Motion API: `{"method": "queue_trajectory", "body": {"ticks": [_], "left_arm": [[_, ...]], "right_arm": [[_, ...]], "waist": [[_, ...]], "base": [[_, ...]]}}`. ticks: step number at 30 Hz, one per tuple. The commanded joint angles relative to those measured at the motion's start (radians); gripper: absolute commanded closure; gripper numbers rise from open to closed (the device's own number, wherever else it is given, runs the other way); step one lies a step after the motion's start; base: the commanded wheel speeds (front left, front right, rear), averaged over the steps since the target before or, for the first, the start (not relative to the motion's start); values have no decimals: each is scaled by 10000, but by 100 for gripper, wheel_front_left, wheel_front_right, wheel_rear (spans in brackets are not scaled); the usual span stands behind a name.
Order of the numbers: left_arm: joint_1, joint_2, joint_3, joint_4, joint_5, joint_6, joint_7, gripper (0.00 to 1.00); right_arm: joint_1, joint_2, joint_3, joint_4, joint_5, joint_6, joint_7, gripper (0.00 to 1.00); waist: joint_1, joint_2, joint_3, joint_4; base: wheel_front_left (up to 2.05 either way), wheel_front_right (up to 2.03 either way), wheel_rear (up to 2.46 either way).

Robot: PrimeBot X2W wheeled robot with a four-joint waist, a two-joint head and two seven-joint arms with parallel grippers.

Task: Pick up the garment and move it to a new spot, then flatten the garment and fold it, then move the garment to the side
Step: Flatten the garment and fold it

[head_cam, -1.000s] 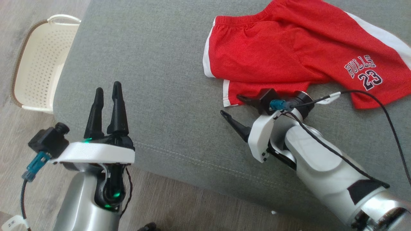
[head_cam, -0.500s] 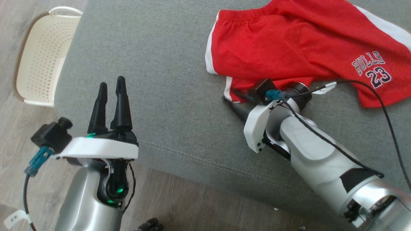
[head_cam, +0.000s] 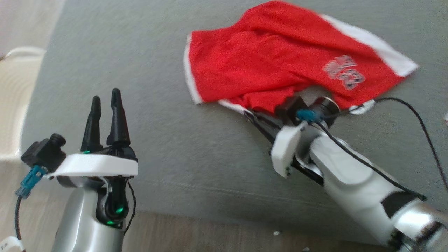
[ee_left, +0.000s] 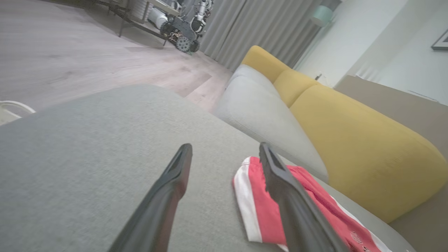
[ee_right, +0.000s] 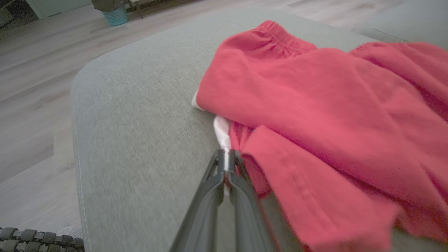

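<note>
On the grey cushion [head_cam: 157, 70] we find the red garment [head_cam: 266, 59] lying rumpled toward the far right. The right gripper [ee_right: 225, 155] is clamped on its white-trimmed near hem. The left gripper [head_cam: 105, 96] hovers over the cushion's near left part, jaws apart, holding nothing.

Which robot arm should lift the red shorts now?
Right. The right tool is shut on the white hem of the red shorts. The left tool is open, apart from them, over the grey cushion.
</note>
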Motion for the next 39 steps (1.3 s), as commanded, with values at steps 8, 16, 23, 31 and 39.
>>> {"method": "queue_trajectory", "body": {"ticks": [8,16,23,31,39], "left_arm": [[-40,154,609,26,474,-137,-53,0],[-196,176,906,514,1169,-329,-53,0],[-741,761,340,1393,1536,-520,165,0],[-747,1857,-843,1857,1790,-590,861,0],[-230,2627,-1963,1281,1005,-597,957,0]], "right_arm": [[864,-1631,-19,-2113,467,35,311,100],[1723,-2901,-1168,-3904,122,35,1039,100],[2638,-3204,-2566,-4850,-634,35,1666,100],[3398,-2632,-3883,-5339,-990,35,1775,100],[3742,-2368,-4371,-5260,-1349,35,1796,100]], "waist": [[0,0,-1217,-2273],[0,0,-1059,-3530],[0,0,-711,-4361],[0,0,-521,-4694],[0,0,-660,-4452]], "base": [[0,0,0],[0,0,0],[0,0,0],[0,0,0],[0,0,0]]}}
